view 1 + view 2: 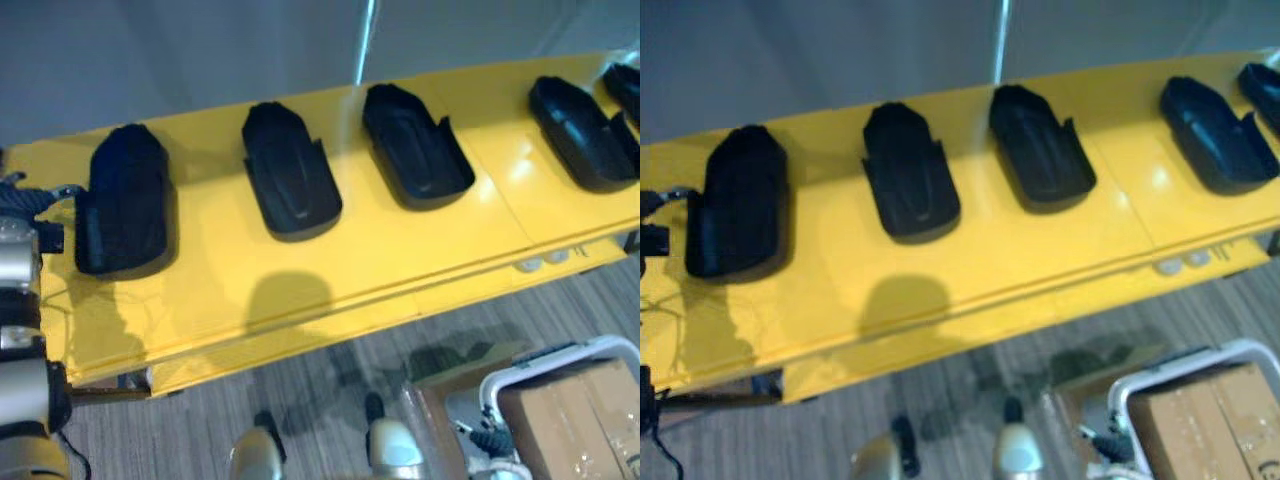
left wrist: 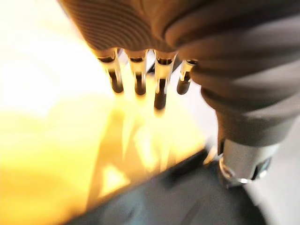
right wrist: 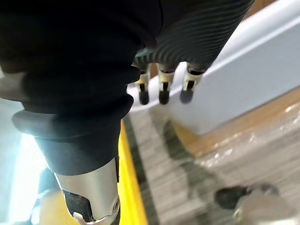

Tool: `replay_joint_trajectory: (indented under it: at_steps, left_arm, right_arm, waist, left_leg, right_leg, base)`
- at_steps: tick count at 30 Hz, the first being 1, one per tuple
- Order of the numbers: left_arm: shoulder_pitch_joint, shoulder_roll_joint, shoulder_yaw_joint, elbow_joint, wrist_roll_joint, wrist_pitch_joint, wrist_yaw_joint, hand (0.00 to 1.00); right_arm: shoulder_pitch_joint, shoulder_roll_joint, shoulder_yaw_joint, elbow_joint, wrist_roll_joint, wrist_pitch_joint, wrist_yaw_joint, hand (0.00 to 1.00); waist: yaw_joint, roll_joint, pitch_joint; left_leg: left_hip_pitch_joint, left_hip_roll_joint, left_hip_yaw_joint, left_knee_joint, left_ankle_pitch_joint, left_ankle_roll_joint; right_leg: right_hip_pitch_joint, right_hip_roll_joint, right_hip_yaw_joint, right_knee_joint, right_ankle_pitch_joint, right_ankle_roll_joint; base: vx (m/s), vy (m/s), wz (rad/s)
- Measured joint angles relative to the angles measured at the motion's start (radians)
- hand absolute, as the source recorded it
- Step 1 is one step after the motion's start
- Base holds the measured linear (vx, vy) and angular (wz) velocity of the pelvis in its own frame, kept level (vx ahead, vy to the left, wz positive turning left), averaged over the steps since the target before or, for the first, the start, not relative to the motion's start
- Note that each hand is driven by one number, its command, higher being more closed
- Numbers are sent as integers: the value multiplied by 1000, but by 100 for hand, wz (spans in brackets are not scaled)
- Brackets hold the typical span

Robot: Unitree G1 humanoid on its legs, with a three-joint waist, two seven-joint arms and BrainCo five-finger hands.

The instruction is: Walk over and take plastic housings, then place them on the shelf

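Note:
Several black plastic housings lie in a row on the yellow shelf [image 1: 330, 260]: one at the left [image 1: 125, 200], two in the middle [image 1: 290, 170] [image 1: 415, 145], and more at the right [image 1: 580, 130]. My left hand [image 2: 138, 75] hovers over the yellow surface with straight fingers and holds nothing; a dark housing edge [image 2: 187, 168] lies just beyond it. My right hand [image 3: 163, 86] hangs down past the shelf's yellow edge [image 3: 129, 187], fingers straight and empty.
A white bin [image 1: 600, 352] holding cardboard boxes [image 1: 575, 415] stands on the grey plank floor at the lower right, close to my right hand. A grey wall [image 1: 200, 50] rises behind the shelf.

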Motion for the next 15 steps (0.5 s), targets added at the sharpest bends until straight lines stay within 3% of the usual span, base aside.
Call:
replay_joint_trajectory:
  at_steps: [4, 6, 8, 12, 15]
  left_arm:
    - [136, -51, 38, -153, 26, -12, 11, 0]
    - [160, -80, 37, -164, 27, -14, 20, 0]
    - [160, -86, 36, -164, 27, -21, 36, 0]
    - [195, -86, 75, -255, -11, -84, 115, 0]
    - [309, -118, 180, -431, -79, -154, 177, 0]
  right_arm:
    - [17, 26, -1, 38, 30, 1, -3, 0]
    - [12, 34, -7, 54, 30, 0, -7, 0]
    - [4, 39, -10, 68, 36, 0, -17, 0]
    - [4, 59, -39, 108, 85, 1, -22, 0]
    - [6, 63, -84, 136, 108, 2, -25, 0]
  waist:
    - [13, 21, -76]
    - [37, 26, -84]
    - [35, 27, -85]
    - [53, 23, -115]
    - [64, 27, -126]
  left_leg:
    - [28, -12, -28, -55, 21, -4]
    - [67, -24, -30, -89, 46, -3]
    - [78, -33, -48, -112, 63, -1]
    - [85, -48, -68, -188, 94, -1]
    - [112, -56, -79, -247, 133, -4]
  right_leg:
    - [47, -4, -40, -36, 2, -3]
    - [70, -12, -49, -41, 3, -4]
    - [84, -18, -73, -41, 3, -4]
    - [93, -23, -104, -61, 4, -9]
    - [109, -24, -124, -73, 5, -10]
  base:
    - [32, -22, 25]
    - [40, -18, 12]
    - [-34, -16, 25]
    - [-42, -16, 22]
    - [35, -25, 19]
